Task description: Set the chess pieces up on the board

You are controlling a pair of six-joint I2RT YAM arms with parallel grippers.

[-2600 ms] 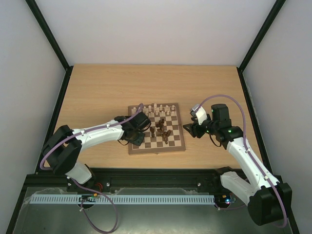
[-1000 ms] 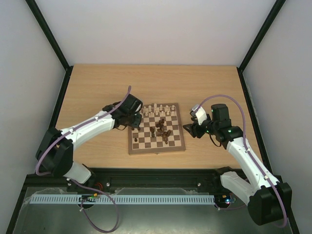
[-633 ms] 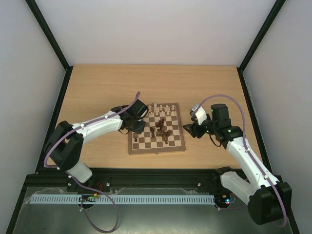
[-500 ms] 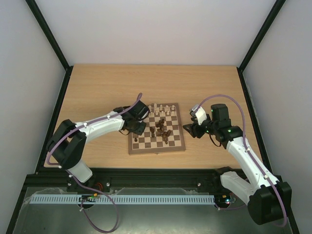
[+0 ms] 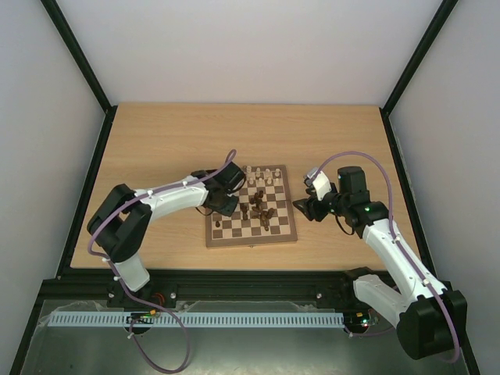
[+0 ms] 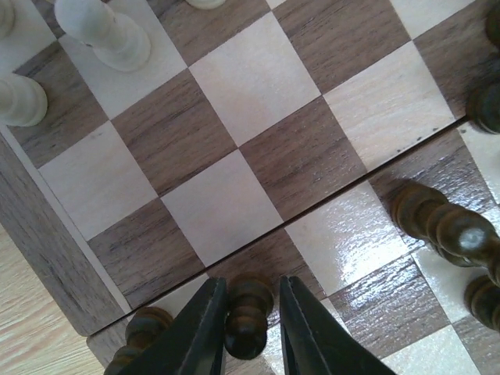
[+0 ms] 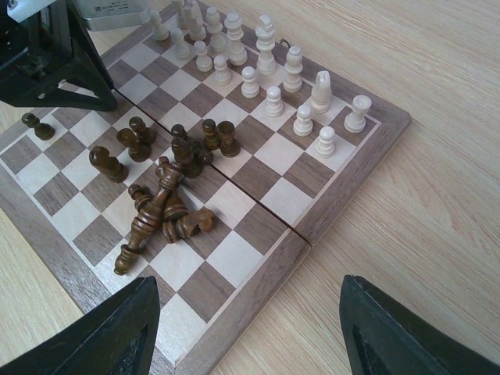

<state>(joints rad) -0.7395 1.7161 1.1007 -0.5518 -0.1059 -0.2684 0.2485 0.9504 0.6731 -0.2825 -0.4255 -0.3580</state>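
The chess pieces (image 7: 226, 137) are half sorted: the pale ones (image 7: 266, 39) stand upright along the far two rows of the board (image 7: 234, 254), while most dark ones (image 7: 160, 207) are bunched mid-board, several toppled across each other. We see the left gripper (image 6: 250, 287) low over the board's left edge, its fingers (image 6: 199, 332) open on either side of a dark pawn (image 6: 248, 316) that stands beside a second pawn (image 6: 144, 324). We judge the coming grip is meant to carry it upright to the near rows. The right gripper (image 7: 250, 336) hangs spread wide and empty off the board's right side, likely keeping clear.
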